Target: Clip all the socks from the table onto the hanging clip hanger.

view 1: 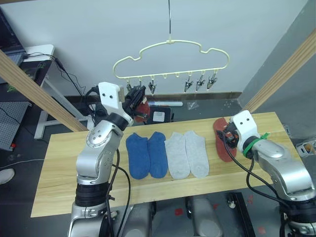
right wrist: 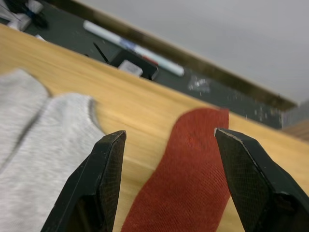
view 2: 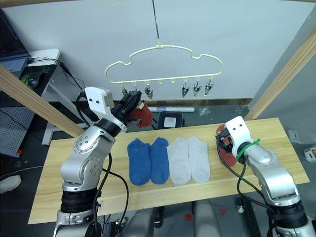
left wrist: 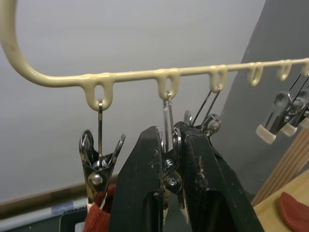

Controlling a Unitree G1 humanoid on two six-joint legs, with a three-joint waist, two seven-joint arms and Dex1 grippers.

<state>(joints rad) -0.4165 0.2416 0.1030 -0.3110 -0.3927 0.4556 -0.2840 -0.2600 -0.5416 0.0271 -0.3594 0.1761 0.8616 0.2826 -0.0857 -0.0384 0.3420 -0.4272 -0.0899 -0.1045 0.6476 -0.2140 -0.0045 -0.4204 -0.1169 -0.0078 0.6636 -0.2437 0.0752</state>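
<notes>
bench [view 1: 74, 163] is light wood planks, matt, grain showing. socks lying on it are plain soft knit: blue pair [view 1: 146, 154], light grey pair [view 1: 186, 153], rust red one [right wrist: 188, 169] with fine ribbing. clip hanger [left wrist: 145, 75] looks like smooth pale yellow coated wire, slightly glossy, clips [left wrist: 99, 164] shiny silver metal. left pincer [left wrist: 173, 188] fingers [left wrist: 140, 193] are matt black, a bit scuffed.

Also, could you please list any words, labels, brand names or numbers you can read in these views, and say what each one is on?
None can be read.
The white label on the dark box on the floor behind the table: too small to read.
The white stick with coloured markings, on the floor: too blurred to read.
The socks, clip hanger and both grippers carry no text.
</notes>
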